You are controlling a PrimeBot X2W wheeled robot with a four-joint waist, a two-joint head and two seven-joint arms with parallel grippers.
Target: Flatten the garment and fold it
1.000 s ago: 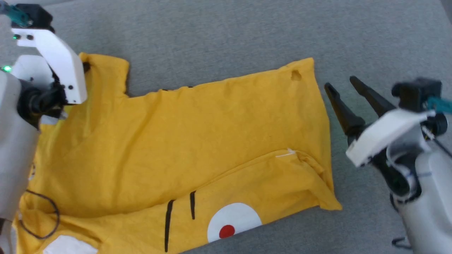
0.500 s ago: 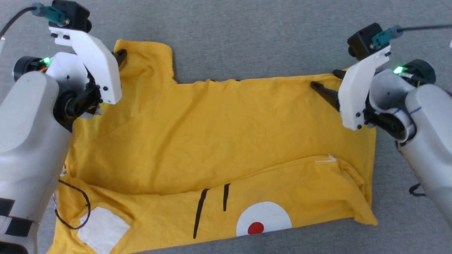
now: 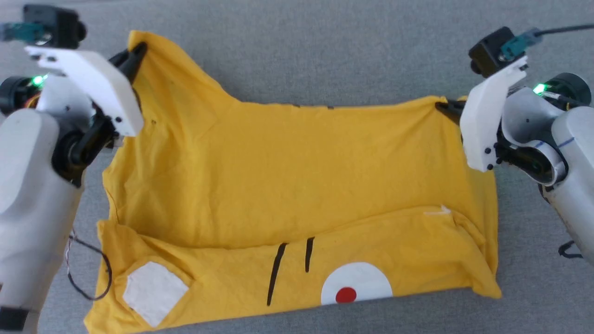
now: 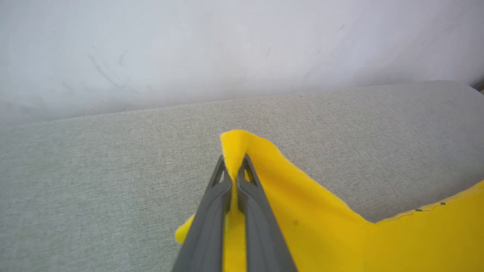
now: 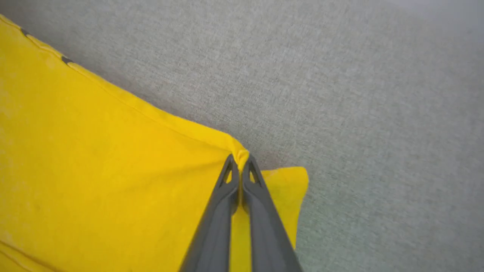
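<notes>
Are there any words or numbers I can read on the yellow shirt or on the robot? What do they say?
None: no words, letters or numbers can be read anywhere.
The yellow shirt has only pictures: a white circle with a red dot, two black lines and a plain white patch.
The robot's pale arms show no label that can be read.

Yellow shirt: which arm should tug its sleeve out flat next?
Left, probably. The left claw is shut on the tip of the sleeve of the shirt. The right claw pinches the far corner at the other end, so it can only hold that side taut.
</notes>
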